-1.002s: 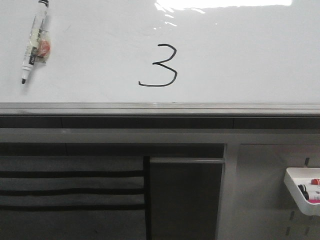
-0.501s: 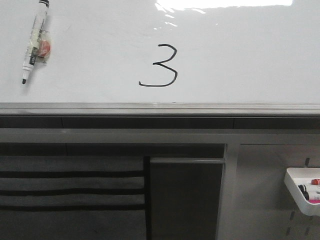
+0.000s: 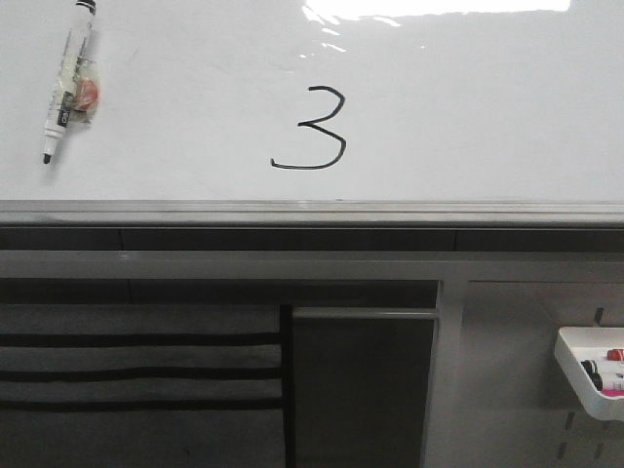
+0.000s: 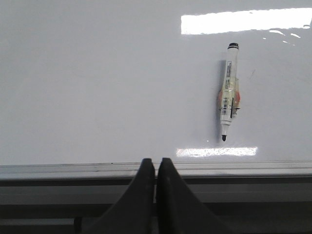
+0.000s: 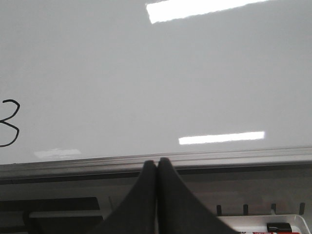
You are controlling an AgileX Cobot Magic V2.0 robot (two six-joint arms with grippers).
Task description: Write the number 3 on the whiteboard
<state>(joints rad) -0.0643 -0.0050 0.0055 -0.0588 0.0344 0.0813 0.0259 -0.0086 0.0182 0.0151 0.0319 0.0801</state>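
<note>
A black hand-drawn number 3 stands on the glossy whiteboard, a little left of centre above the grey edge rail. Its right part shows at the edge of the right wrist view. A black-tipped marker lies on the board at the far left, uncapped tip toward the rail; it also shows in the left wrist view. My left gripper is shut and empty, its tips over the rail, apart from the marker. My right gripper is shut and empty over the rail. Neither gripper shows in the front view.
The grey edge rail runs along the board's near side. Below it are a grey pegboard panel and a white tray with markers at the right. The tray's corner shows in the right wrist view.
</note>
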